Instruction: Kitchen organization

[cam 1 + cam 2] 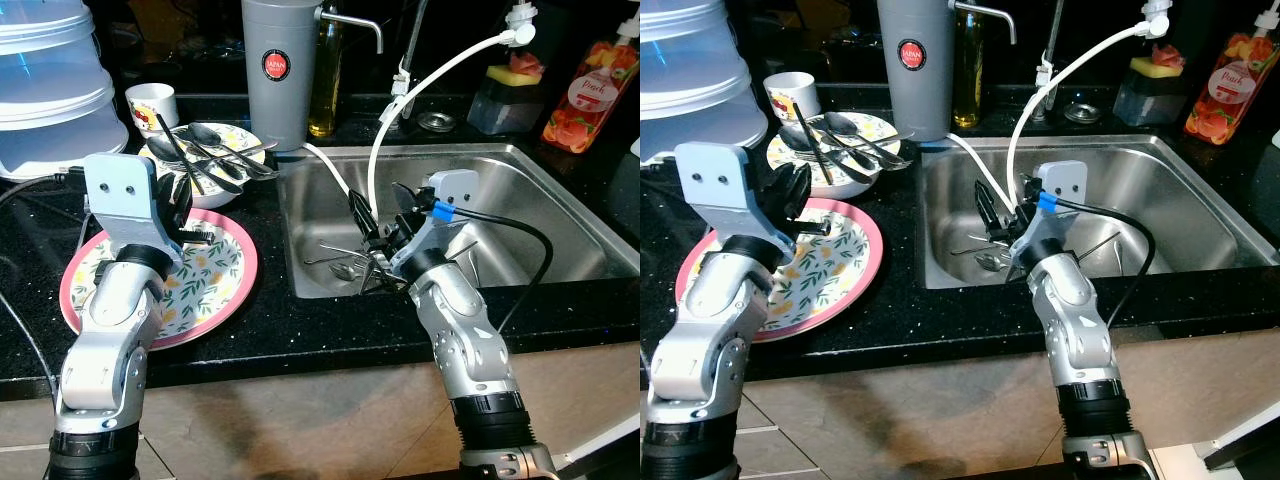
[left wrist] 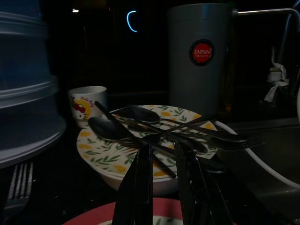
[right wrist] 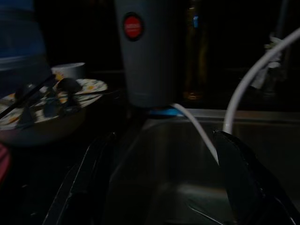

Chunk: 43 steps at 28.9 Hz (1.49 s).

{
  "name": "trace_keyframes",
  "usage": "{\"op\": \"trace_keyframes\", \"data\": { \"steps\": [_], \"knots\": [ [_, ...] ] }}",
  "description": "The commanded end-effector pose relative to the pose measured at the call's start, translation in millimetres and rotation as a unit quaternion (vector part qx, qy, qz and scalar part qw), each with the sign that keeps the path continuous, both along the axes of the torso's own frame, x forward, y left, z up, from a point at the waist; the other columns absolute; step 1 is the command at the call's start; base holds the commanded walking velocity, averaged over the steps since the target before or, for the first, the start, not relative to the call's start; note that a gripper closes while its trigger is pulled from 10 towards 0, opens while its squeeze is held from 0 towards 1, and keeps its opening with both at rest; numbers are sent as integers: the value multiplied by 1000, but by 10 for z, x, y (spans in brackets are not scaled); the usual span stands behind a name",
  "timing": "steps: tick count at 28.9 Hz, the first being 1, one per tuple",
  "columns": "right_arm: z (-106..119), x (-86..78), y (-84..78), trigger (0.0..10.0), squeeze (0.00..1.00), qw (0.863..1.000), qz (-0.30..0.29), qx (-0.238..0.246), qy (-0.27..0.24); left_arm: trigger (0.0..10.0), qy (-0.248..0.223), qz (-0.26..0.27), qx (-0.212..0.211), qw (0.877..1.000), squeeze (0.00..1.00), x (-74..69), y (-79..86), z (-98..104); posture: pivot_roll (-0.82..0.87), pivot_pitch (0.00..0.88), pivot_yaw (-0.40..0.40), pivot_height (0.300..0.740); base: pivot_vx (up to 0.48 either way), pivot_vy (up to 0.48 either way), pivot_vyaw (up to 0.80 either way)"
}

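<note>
A scatter of thin metal cutlery lies on the floor of the brushed stainless-steel sink, below the right gripper, which hangs above the basin near its left wall. In the right wrist view its two long black fingers stand wide apart with nothing between them, so this claw is released. A white flexible hose curves down from the tap area into the basin right beside it, crossing just behind the fingers.

The left gripper hovers over the round pink-rimmed plate with a leaf-and-lemon pattern on the speckled black stone counter. Its fingers sit close together with only a narrow gap and hold nothing that can be seen. Straight ahead of it sits a white bowl with a leafy patterned rim, piled with dark glossy spoons and forks crossing one another. Behind the bowl is a small white cup with a cartoon print, and to the gripper's outer side a stack of translucent plastic containers.

Between the two grippers, further back, stands a tall matte grey cylinder with a red round label, a bottle of yellow oil beside it. Beyond the right gripper, at the sink's far edge, stand a dark sponge holder and a pink-labelled soap bottle.
</note>
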State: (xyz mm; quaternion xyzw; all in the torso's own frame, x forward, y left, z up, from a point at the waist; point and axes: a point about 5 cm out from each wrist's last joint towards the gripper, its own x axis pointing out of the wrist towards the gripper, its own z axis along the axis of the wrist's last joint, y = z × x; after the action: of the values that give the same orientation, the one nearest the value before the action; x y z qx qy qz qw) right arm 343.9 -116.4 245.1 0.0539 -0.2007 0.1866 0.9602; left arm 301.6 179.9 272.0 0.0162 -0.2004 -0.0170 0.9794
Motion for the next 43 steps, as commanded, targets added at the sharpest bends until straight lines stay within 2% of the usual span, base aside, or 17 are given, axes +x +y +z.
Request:
{"op": "trace_keyframes", "data": {
  "steps": [1,6,9,16,22,24,27,43],
  "knots": [
    [26,-15,22,10000,0,1000,4,-9,-6,10000,-1,-4,-3,1000,0,-25,-7,14,10,119,-38,740,0,0,800],
    [27,-15,21,10000,0,1000,0,-15,-8,10000,1,-9,-2,1000,0,-24,-16,14,9,112,-39,740,0,0,800],
    [20,-7,-1,10000,0,1000,-4,8,0,10000,1,-12,-2,1000,0,-26,-24,18,10,107,-39,740,0,0,0],
    [15,-14,8,10000,0,1000,0,4,-1,10000,1,-14,11,1000,0,-21,-31,30,10,101,-38,740,0,0,0],
    [13,-21,17,10000,0,1000,2,4,-2,10000,4,-13,15,1000,0,-13,-30,29,9,99,-37,740,0,-425,0],
    [13,-21,18,10000,0,1000,2,5,-2,10000,6,-9,-2,1000,0,-9,-10,20,9,99,-37,740,0,0,0],
    [18,-18,18,10000,0,1000,2,5,-2,10000,13,-3,-6,1000,0,3,12,8,9,108,-38,740,0,0,0],
    [30,-10,7,10000,0,1000,0,3,-2,10000,15,2,-8,1000,0,4,47,9,8,121,-40,740,0,0,0]
  ]
}}
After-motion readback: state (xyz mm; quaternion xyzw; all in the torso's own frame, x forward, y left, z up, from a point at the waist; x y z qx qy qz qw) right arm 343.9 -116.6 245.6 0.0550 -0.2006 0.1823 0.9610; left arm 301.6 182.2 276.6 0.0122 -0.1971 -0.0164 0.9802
